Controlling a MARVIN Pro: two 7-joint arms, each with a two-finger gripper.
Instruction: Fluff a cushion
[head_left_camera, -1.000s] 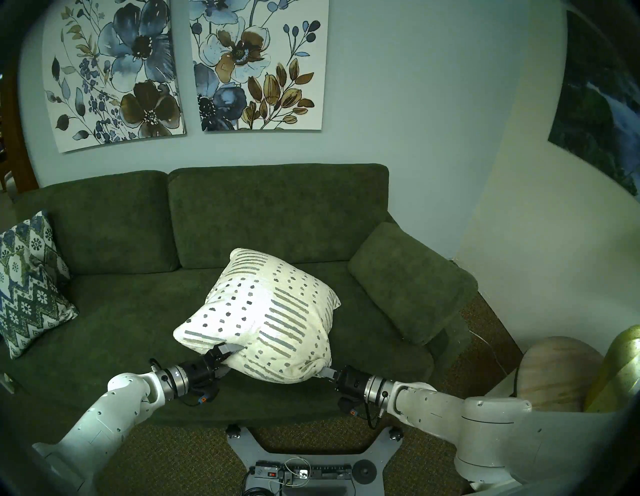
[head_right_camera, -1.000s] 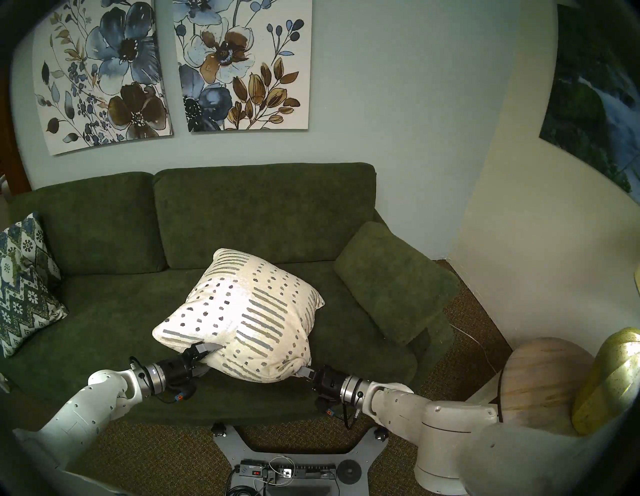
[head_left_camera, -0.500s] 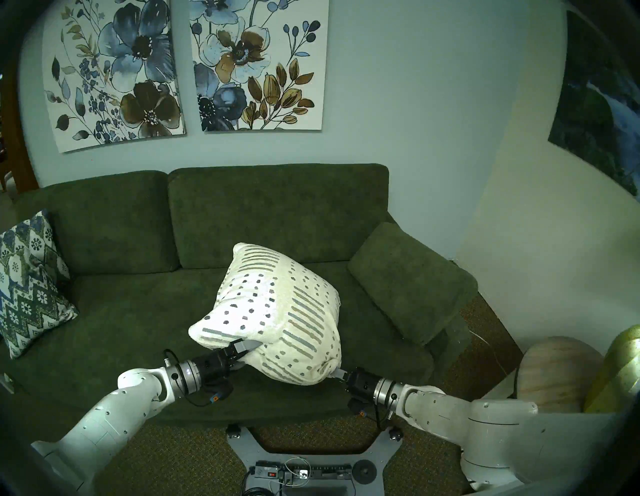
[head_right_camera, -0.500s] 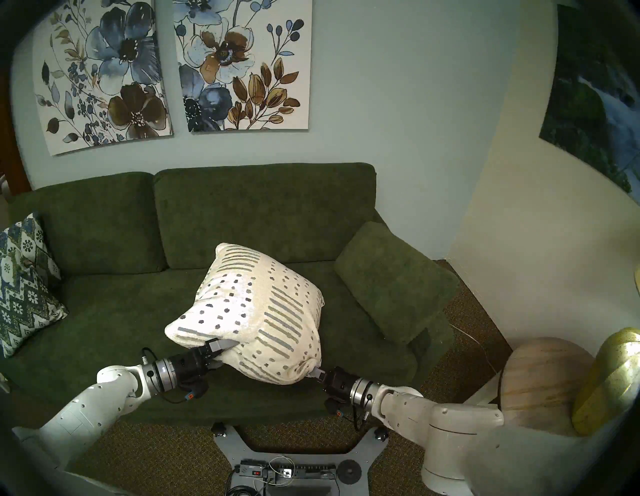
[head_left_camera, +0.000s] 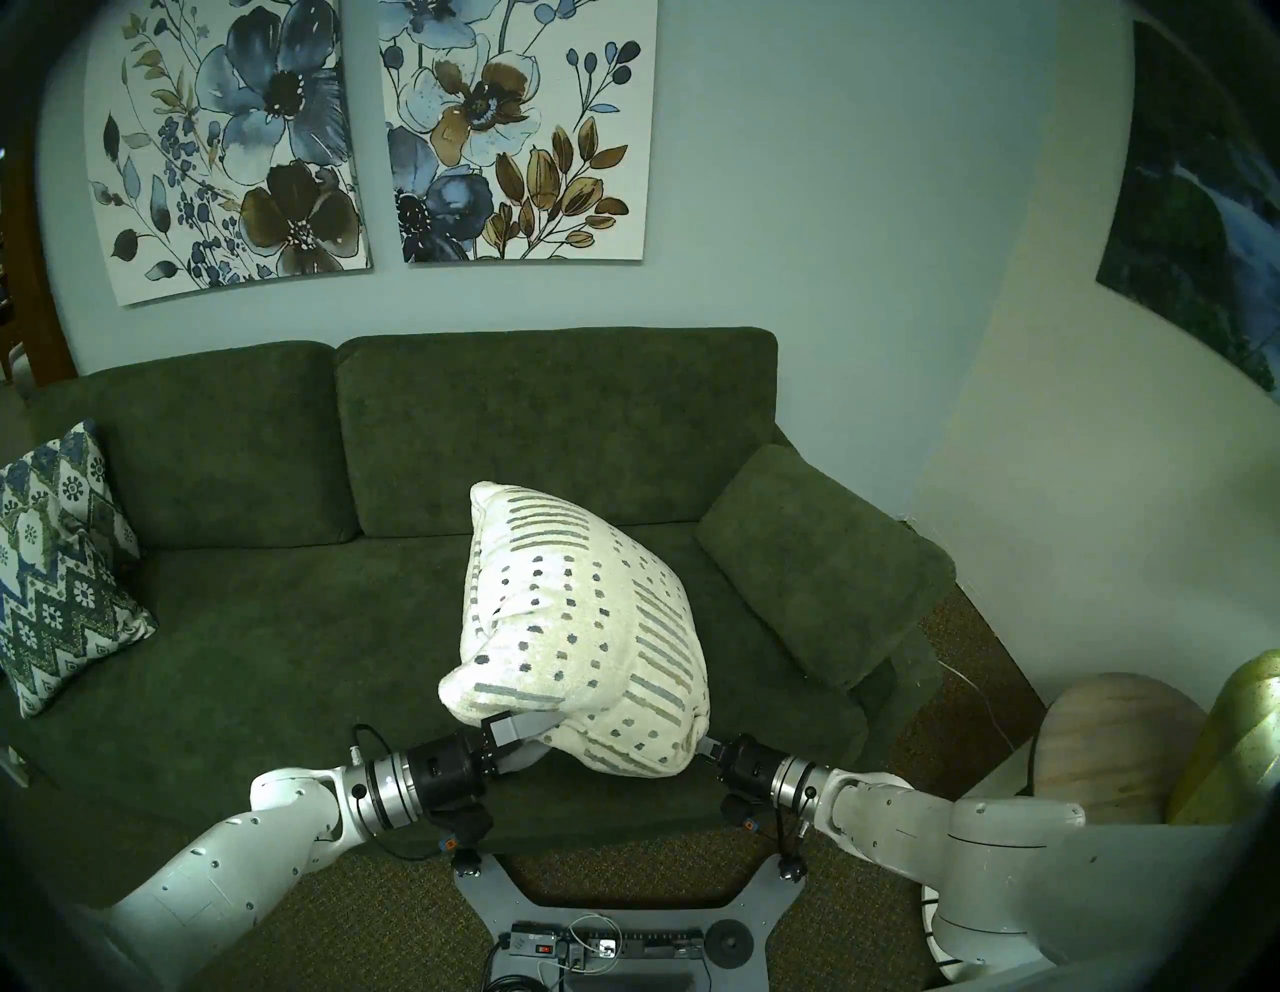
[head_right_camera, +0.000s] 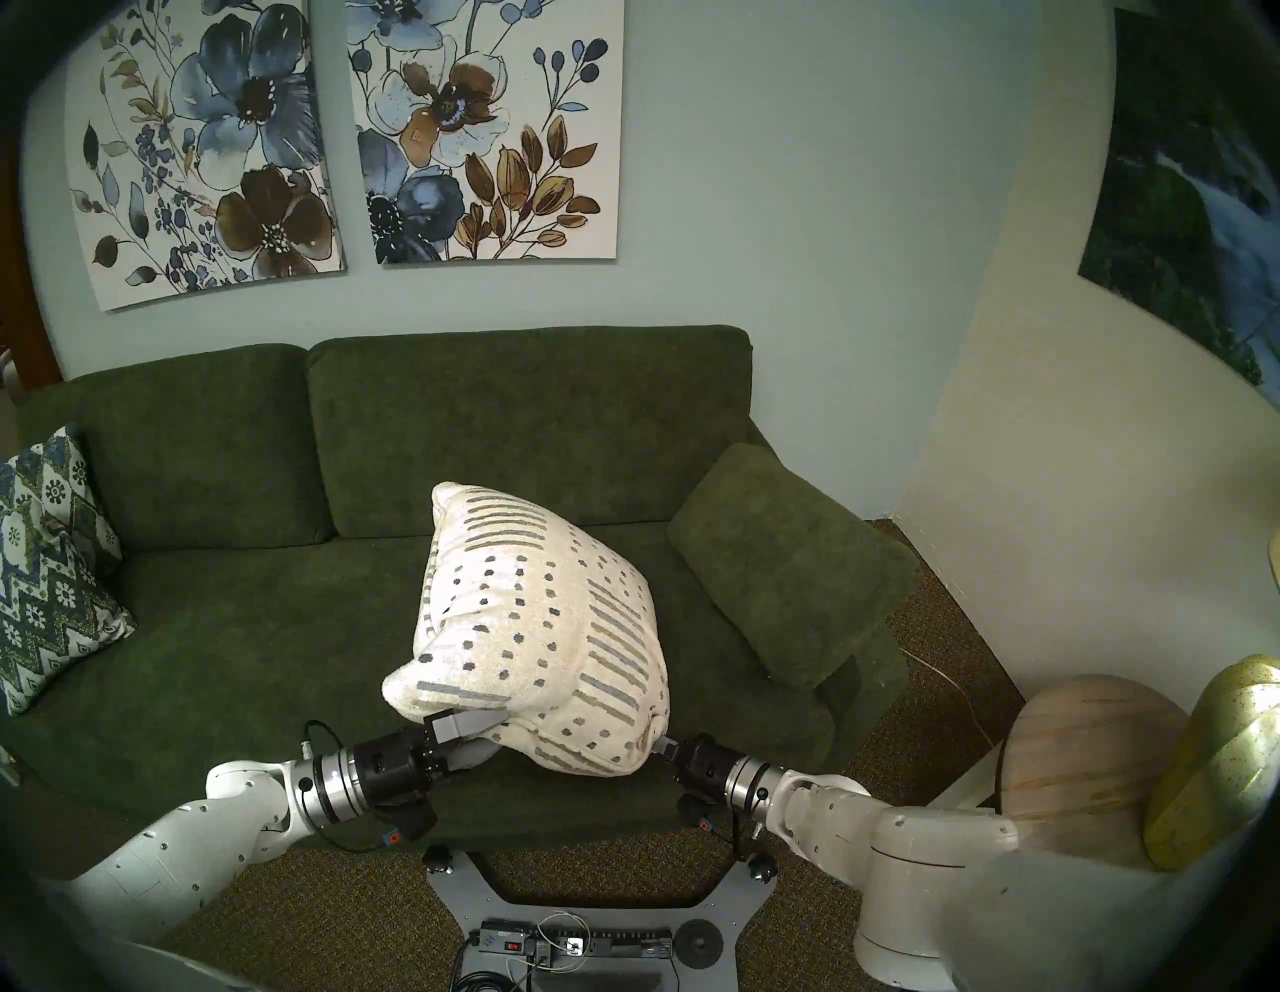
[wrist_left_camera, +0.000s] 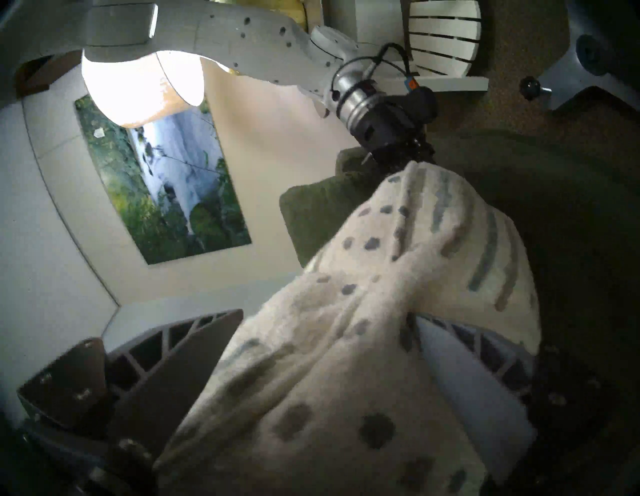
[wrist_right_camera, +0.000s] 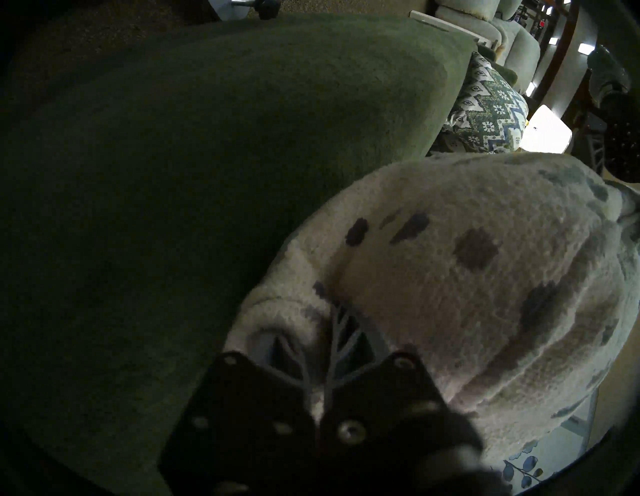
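Observation:
The cushion (head_left_camera: 575, 623) (head_right_camera: 540, 623) is cream with grey-green dots and dashes. It is lifted at the front over the green sofa (head_left_camera: 277, 658) and squeezed narrow between my two grippers. My left gripper (head_left_camera: 544, 738) (head_right_camera: 488, 738) is open wide and pushes into the cushion's left edge, with fabric (wrist_left_camera: 381, 311) bulging between its fingers (wrist_left_camera: 173, 346). My right gripper (head_left_camera: 703, 748) (head_right_camera: 666, 747) is shut on the cushion's front right corner. In the right wrist view the fabric (wrist_right_camera: 450, 277) bunches around that gripper (wrist_right_camera: 311, 322).
A blue-green zigzag pillow (head_left_camera: 62, 568) leans at the sofa's left end. A plain green armrest cushion (head_left_camera: 824, 561) lies at the right end. A round wooden object (head_left_camera: 1115, 748) and a gold vase (head_left_camera: 1240, 741) stand to the right. My base plate (head_left_camera: 596, 893) is on the carpet below.
My left gripper has pushed to the right into the cushion, squeezing it narrower and taller. The right gripper has drifted slightly right, still holding the corner.

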